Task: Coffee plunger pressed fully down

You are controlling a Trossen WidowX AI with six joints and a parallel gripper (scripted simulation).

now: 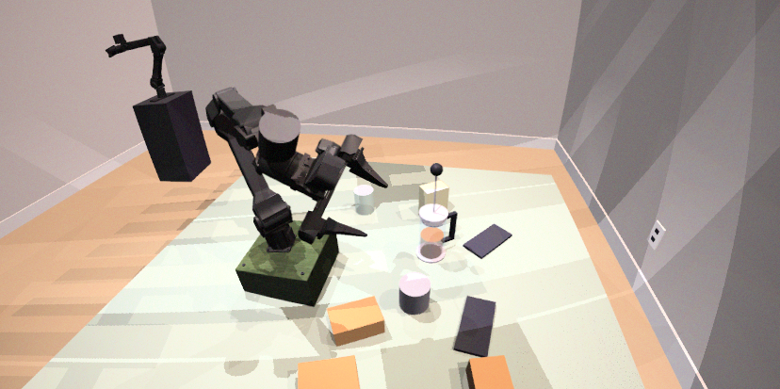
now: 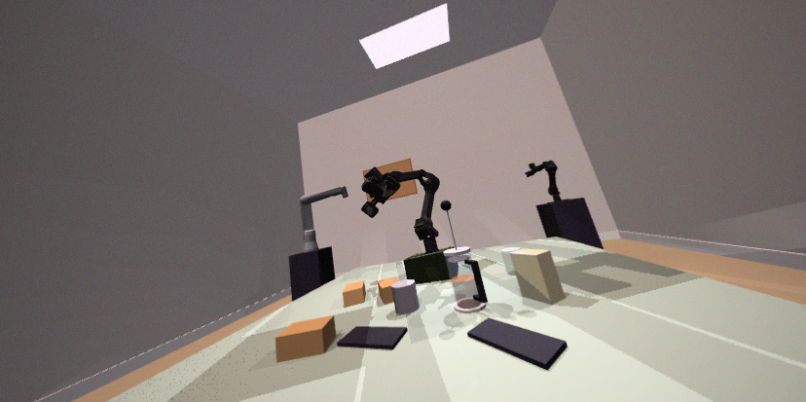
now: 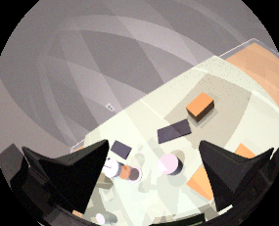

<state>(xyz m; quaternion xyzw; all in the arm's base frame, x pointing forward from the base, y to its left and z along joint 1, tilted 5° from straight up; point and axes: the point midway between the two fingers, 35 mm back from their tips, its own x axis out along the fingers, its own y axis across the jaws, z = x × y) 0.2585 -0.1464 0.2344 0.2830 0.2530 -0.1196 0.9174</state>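
Note:
The coffee press [image 1: 430,241] [image 2: 465,288] [image 3: 125,171] stands upright on the pale table, a black handle [image 1: 452,227] [image 2: 479,281] on its side. Its thin rod stands far out above the white lid [image 1: 433,214] [image 2: 457,253], with the black plunger knob [image 1: 435,169] [image 2: 445,204] at the top. My gripper [image 1: 376,210] [image 3: 156,146] is open and empty, fingers wide apart, left of the press in the top view and not touching it. In the wrist view the lid is beside the left finger; the knob does not show there, probably hidden by that finger.
A cream block [image 1: 433,192] [image 2: 536,274] and a pale cylinder [image 1: 363,201] stand near the press. A grey cylinder [image 1: 414,294] [image 2: 405,297] [image 3: 168,164], two dark slabs [image 1: 487,240] [image 1: 476,326] and orange blocks [image 1: 355,320] [image 2: 305,338] [image 3: 200,107] also lie about.

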